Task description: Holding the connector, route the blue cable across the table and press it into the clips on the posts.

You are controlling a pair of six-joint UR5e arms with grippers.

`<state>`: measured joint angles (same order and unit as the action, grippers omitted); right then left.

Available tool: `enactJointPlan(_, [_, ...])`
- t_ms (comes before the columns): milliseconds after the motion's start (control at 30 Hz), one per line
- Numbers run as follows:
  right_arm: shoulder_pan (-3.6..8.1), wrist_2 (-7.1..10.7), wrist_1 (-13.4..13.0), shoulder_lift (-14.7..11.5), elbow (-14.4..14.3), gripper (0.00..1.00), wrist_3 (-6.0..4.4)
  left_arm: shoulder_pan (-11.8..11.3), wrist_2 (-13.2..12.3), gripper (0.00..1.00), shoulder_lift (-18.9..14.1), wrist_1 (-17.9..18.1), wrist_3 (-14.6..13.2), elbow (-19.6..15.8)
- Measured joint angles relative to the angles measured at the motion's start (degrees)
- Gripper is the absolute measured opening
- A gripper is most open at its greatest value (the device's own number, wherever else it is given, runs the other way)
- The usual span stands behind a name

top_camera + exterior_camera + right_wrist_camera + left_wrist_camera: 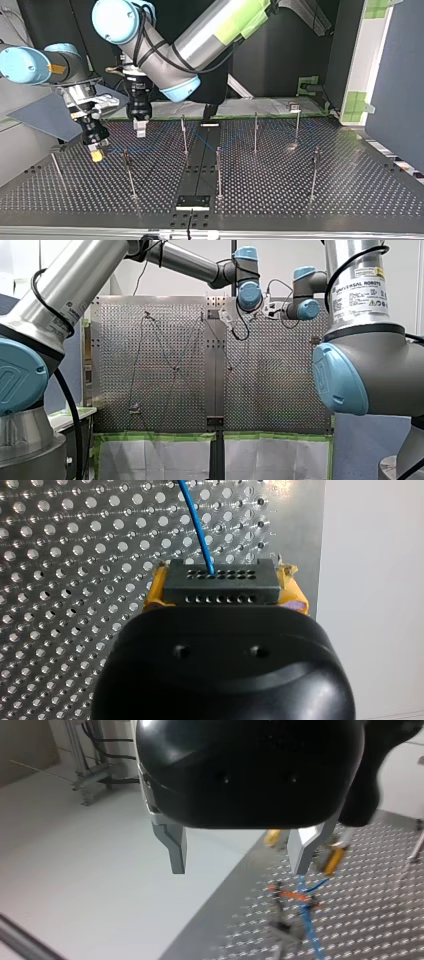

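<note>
While the connector is held: the right fingers (153, 590) are clamped on it, a yellow pad against each end of the dark connector (220, 582), and nothing else is in their grip.
Place: the connector hangs high over the bench (350, 190), near its edge at the top view's left.
Cable: the blue cable (197, 527) leaves the connector's face and runs ahead over the bench. In the front view it shows as a thin line zigzagging between several posts in that view's left half and middle.
Other arm: the left fingers (176, 847) are wide apart, bare metal, holding nothing, and hang just beside the right fingers.
Post nearby: the nearest post (129, 172) stands just beside the right fingers in the top view. The left wrist view shows the cable passing close to a clip (289, 895), but blur hides whether it sits inside.
Step in hand, as I judge: holding the connector still near this post so the cable can be pressed into its clip.
Risk, pull: drawn too taut, the cable could spring out of any clip that holds it, or bend a thin post.
Risk, slip: the pads hold only the connector's ends, so a sideways tug from the cable could twist it in the grip.
Risk, miss: a cable lying too high or beside the clip would ride over the post instead of seating.
Risk, crowding: the arms work very close together, so the open left fingers could snag the cable or knock the right fingers.
</note>
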<state>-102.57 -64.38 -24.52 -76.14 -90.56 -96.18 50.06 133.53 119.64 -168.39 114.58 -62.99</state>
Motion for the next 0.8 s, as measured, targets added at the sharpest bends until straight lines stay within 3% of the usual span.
enactJointPlan(200, [0.0, 0.0, 0.0, 0.0, 0.0, 0.0, 0.0, -0.05, 1.2, 1.0, -2.97, 2.97, -2.83, -2.97])
enactJointPlan(600, [0.0, 0.0, 0.0, 0.0, 0.0, 0.0, 0.0, -0.03, 1.08, 1.0, -9.2, 9.19, -9.03, -9.2])
enactJointPlan(800, [0.0, 0.0, 0.0, 0.0, 0.0, 0.0, 0.0, -0.03, 1.01, 1.0, -12.03, 12.03, -10.24, -12.03])
